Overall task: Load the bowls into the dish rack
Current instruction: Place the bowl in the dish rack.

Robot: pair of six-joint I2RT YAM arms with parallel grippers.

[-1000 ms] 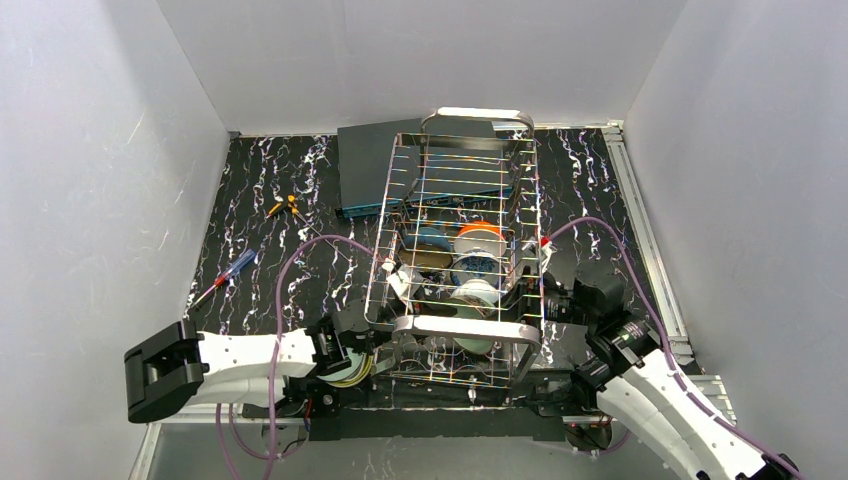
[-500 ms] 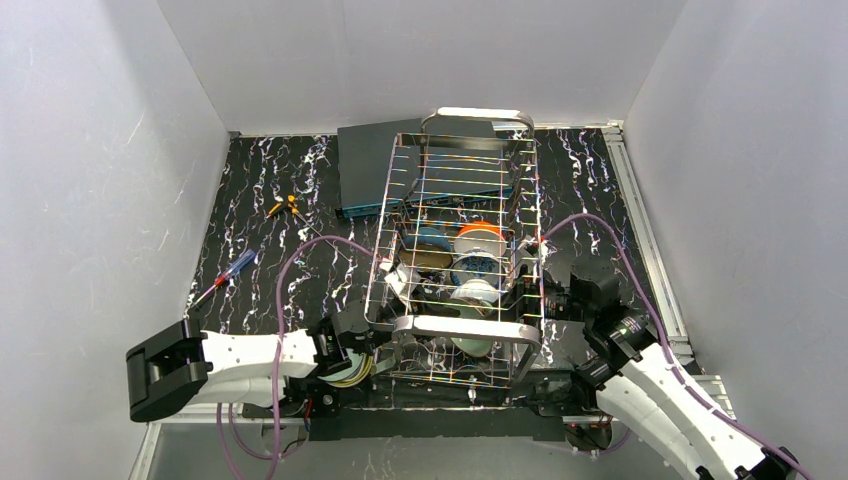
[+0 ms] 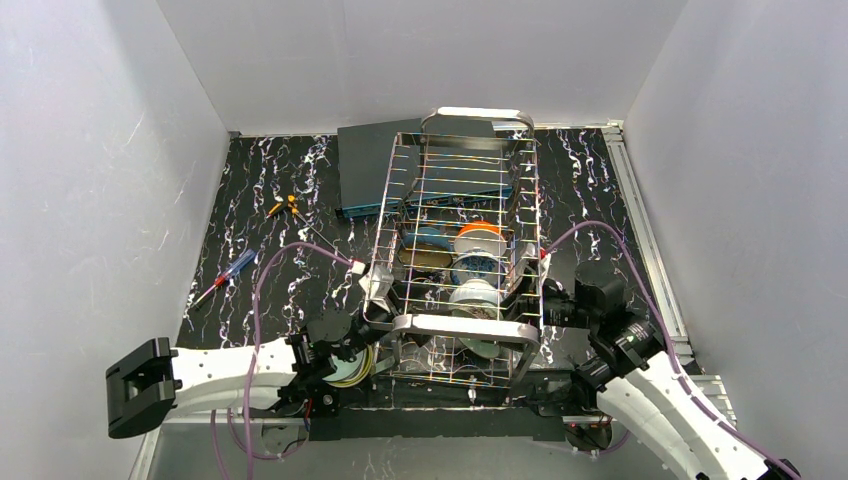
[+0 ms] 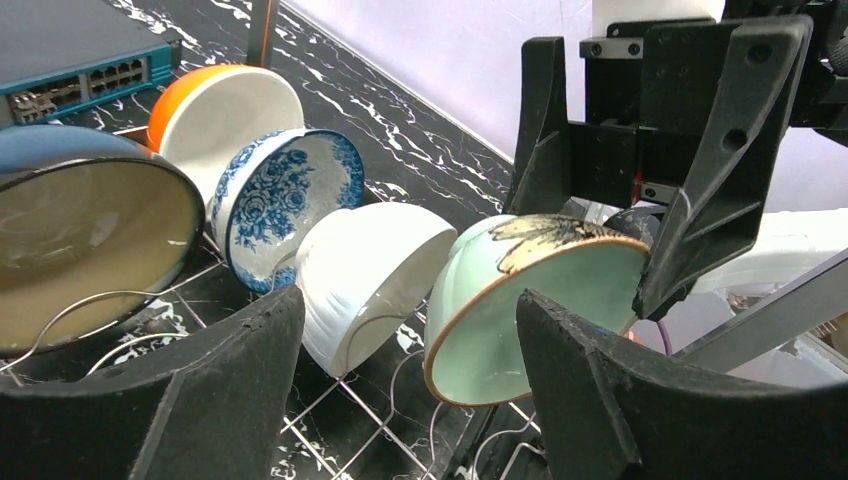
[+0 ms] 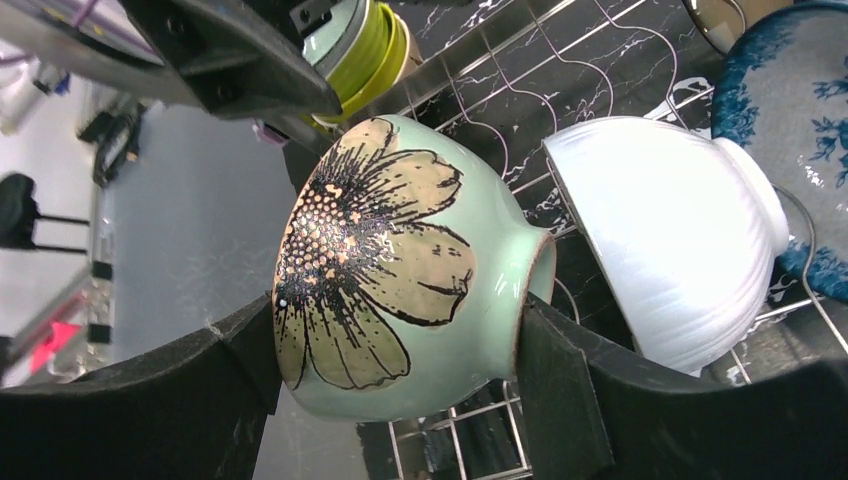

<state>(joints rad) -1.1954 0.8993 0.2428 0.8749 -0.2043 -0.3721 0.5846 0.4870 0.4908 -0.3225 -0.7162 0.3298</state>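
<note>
By the rack [image 3: 465, 325] edge, right fingers [image 5: 560, 390] seemingly clamp green bowl [image 5: 400, 270]; left fingers [image 4: 200, 400] apart.

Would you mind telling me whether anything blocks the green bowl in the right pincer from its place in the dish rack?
Nothing visible does. The green bowl in the right pincer is down among the dish rack wires, beside the white bowl. The open left pincer only hovers nearby.
</note>
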